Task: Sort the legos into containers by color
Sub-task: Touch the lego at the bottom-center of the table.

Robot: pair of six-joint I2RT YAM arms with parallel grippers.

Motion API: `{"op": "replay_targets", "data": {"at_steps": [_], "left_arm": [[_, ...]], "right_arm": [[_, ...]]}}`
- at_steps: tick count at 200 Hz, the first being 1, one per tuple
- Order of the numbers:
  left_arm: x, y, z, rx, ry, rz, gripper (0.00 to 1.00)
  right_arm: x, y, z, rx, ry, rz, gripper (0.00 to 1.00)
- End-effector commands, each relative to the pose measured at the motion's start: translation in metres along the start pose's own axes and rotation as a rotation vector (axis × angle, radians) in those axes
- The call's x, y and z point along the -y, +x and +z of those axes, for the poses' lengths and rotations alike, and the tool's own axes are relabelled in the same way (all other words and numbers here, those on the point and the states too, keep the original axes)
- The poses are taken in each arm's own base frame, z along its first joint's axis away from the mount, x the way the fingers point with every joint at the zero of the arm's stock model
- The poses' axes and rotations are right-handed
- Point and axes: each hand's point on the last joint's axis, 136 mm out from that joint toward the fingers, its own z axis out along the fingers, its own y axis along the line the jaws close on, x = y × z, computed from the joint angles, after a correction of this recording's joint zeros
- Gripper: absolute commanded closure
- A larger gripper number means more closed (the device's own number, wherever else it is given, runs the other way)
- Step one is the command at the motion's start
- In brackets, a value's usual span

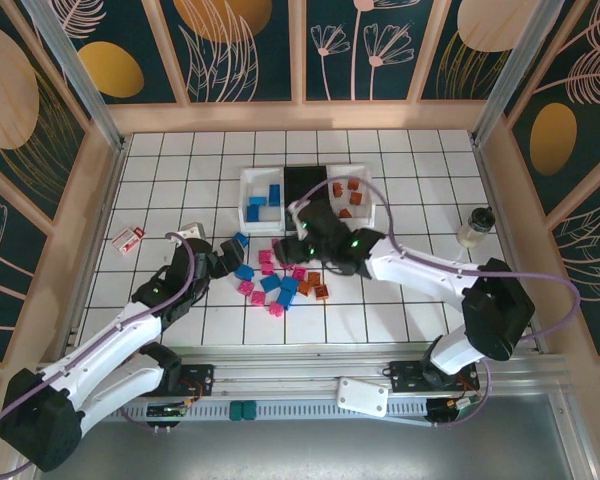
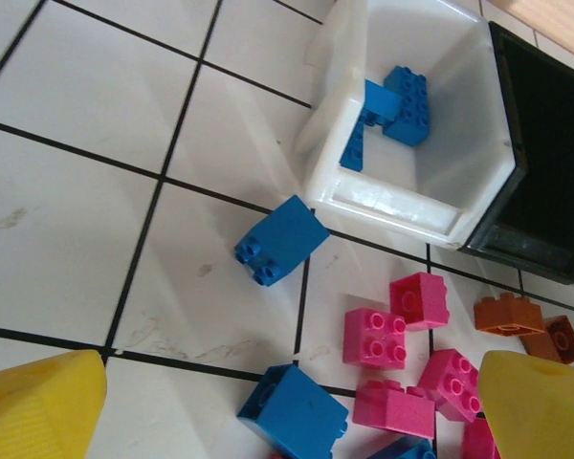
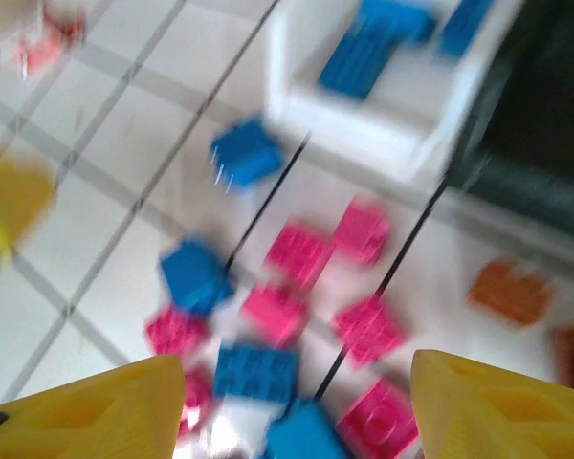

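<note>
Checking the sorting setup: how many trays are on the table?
3, in a row: left white tray, middle black tray, right white tray. None looks hidden.

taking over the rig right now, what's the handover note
Left gripper: open, empty, at the pile's left edge.
Right gripper: open, empty, above the same pile.
Done: some blue legos in the left white tray, some orange-brown legos in the right white tray.
Left: loose legos, pink, blue and orange-brown, on the tiles before the trays. The black tray shows no pink.
</note>
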Motion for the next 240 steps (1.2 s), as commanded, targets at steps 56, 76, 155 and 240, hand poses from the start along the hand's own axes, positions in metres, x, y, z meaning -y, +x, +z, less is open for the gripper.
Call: {"op": "replay_targets", "data": {"at_steps": [56,76,155,240], "left_arm": [[0.002,-0.061,-0.051,0.203,-0.030,0.005,0.01],[0.002,-0.062,-0.054,0.208,-0.017,-0.001,0.01],[-0.001,-0.049,-0.045,0.172,-0.014,0.002,0.01],[0.000,-0.042,-0.039,0.152,-0.008,0.001,0.01]], "right_arm": [[-0.073,0.090,0.045,-0.265,-0.106,-0.276,0.43],[-0.069,0.098,0.057,-0.291,-0.075,-0.285,0.43],[-0.058,0.136,0.053,-0.433,-0.001,-0.367,0.42],[-0.048,0.123,0.040,-0.402,0.150,-0.438,0.46]]}}
